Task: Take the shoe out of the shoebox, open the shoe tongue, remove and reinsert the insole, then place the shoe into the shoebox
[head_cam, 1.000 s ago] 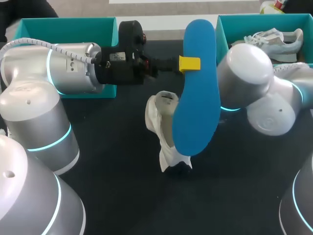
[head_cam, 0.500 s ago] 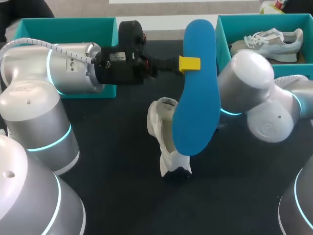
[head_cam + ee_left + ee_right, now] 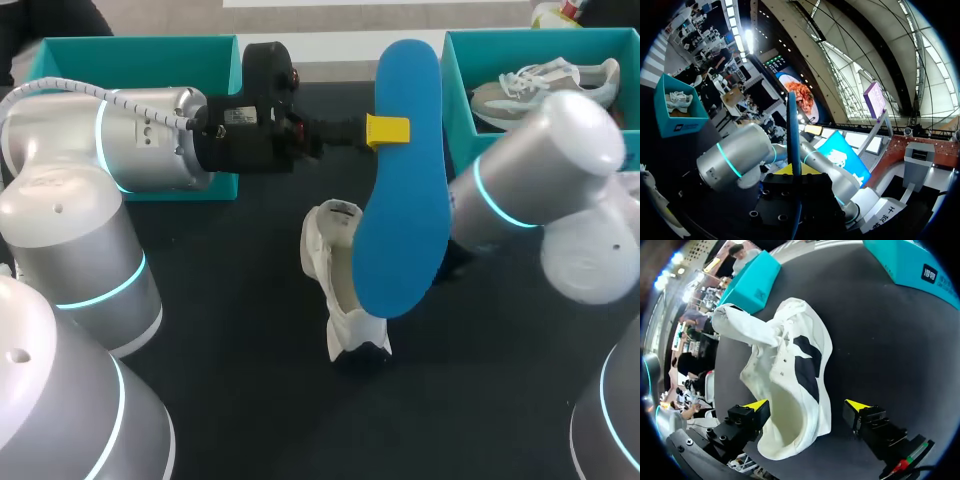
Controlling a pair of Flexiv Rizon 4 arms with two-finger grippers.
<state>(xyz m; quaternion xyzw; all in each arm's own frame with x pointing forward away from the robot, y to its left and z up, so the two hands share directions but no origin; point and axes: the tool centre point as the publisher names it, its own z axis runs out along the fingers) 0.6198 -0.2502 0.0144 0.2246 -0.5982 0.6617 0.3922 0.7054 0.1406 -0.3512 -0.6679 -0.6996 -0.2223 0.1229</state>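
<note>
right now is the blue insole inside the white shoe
No, the left gripper holds the blue insole up in the air, outside the white shoe.

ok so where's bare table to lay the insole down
Bare table lies between the shoe and the near edge, and between the shoe and the left arm. The middle is crowded: shoe, held insole and right arm close together.

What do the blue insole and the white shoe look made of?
Insole: probably foam, matte blue; thin edge-on, yet flat while held upright. Shoe: likely soft leather or synthetic, cannot tell which; smooth white with black patches, tongue flopping loosely.
</note>
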